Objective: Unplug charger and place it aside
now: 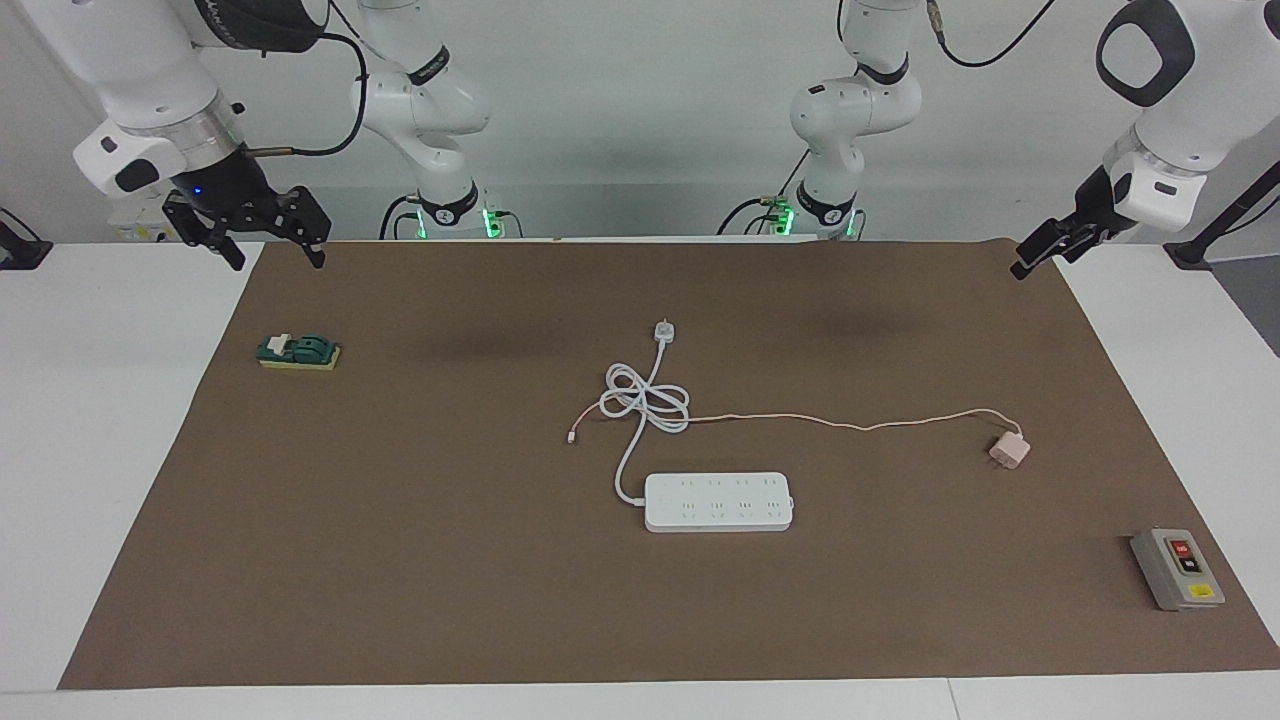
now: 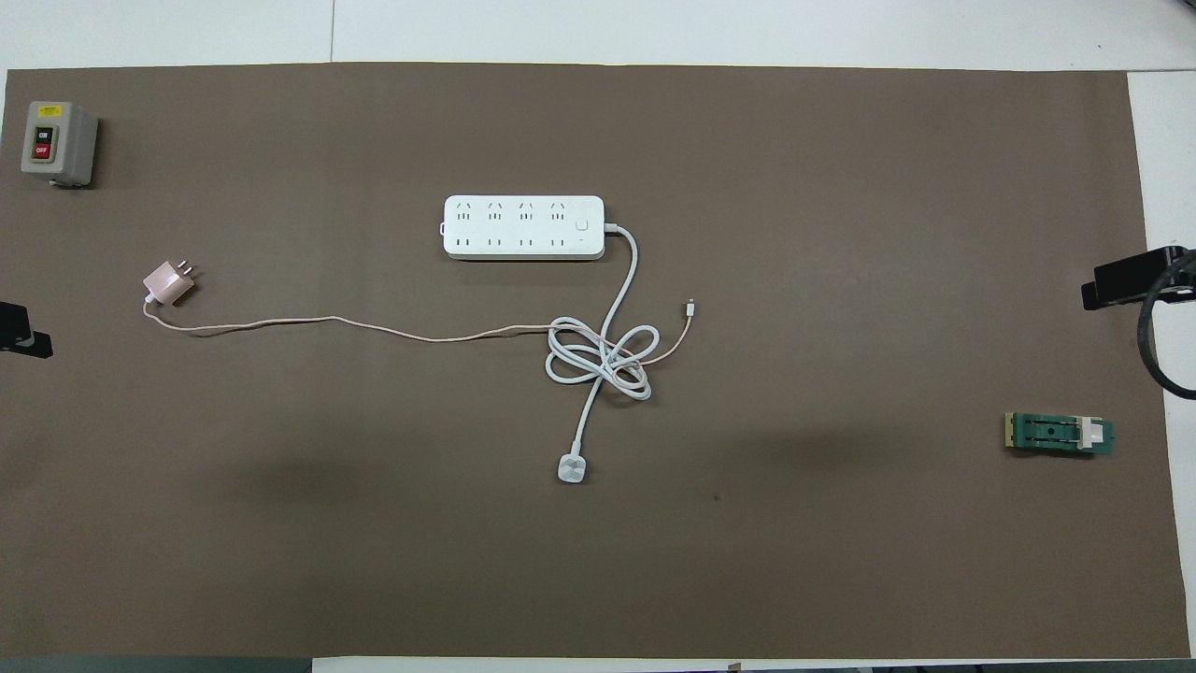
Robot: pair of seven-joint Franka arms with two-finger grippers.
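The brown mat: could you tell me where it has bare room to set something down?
Free: between the power strip and the green switch, and the strip of mat farthest from the robots. Crowded: the white cord coils over the charger cable mid-mat.
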